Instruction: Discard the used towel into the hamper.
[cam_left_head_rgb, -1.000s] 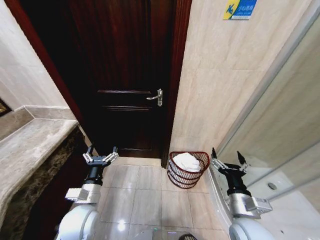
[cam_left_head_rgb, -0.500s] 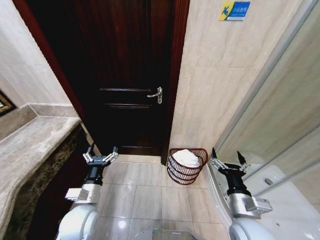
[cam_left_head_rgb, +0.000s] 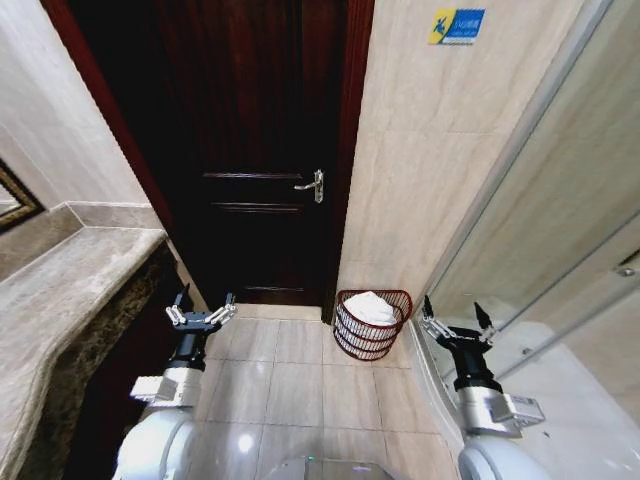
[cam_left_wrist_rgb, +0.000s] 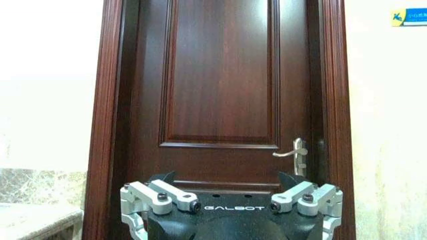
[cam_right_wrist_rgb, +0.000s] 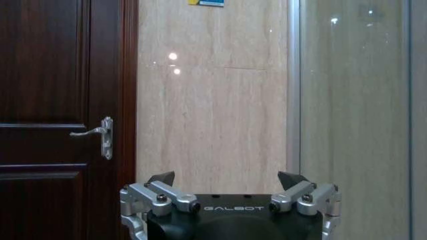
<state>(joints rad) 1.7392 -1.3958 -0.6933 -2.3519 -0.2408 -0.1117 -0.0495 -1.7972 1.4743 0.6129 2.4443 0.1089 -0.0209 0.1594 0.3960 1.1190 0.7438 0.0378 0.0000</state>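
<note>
Both grippers, left (cam_left_head_rgb: 202, 307) and right (cam_left_head_rgb: 456, 320), I read wide open, empty. 1 hamper (cam_left_head_rgb: 370, 323) w/ 1 towel (cam_left_head_rgb: 370, 307); wrist cams add door handle (cam_left_wrist_rgb: 297, 153).

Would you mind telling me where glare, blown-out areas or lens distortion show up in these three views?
Head view: wide-lens bending bows the door frame and the wall edges, and a light reflects off the floor tile ahead of the robot. Left wrist view: the wall left of the door is washed out to near white. Right wrist view: small bright spots of glare sit on the glossy tile wall.
</note>
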